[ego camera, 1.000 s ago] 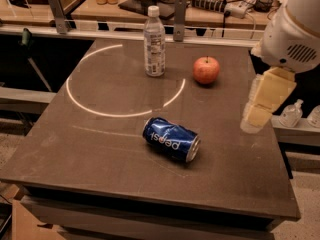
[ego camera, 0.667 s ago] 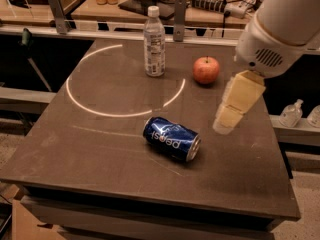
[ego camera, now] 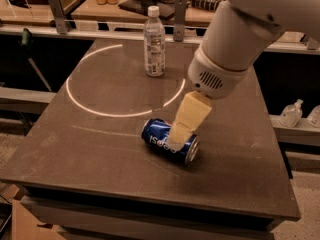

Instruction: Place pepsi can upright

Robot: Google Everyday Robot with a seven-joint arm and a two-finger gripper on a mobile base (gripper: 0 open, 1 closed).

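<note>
Camera view looks down on a dark brown table (ego camera: 90, 149), the largest thing in sight, with a wooden workbench (ego camera: 100, 8) running along behind its far edge. The robot's white arm (ego camera: 235, 39) comes in from the upper right and reaches down over the middle of the tabletop, its rounded wrist housing hanging above the right half. A thin bright ring (ego camera: 80, 101) is marked on the far left part of the surface. Inside that ring, near the far edge, a clear plastic bottle (ego camera: 154, 41) with a white cap stands upright. The pepsi can (ego camera: 154, 134) lies on its side near the middle of the table, just outside the near edge of the ring, its silver end turned toward the front right and its blue side showing white lettering. The pale yellow gripper (ego camera: 176, 138) slants down from the wrist and sits directly over the can, its tip overlapping the can's middle as seen from here; whether it touches the can, and whether it is open or closed, cannot be told. Two small clear bottles (ego camera: 291, 114) sit on a lower shelf off to the right, well apart from the table.
</note>
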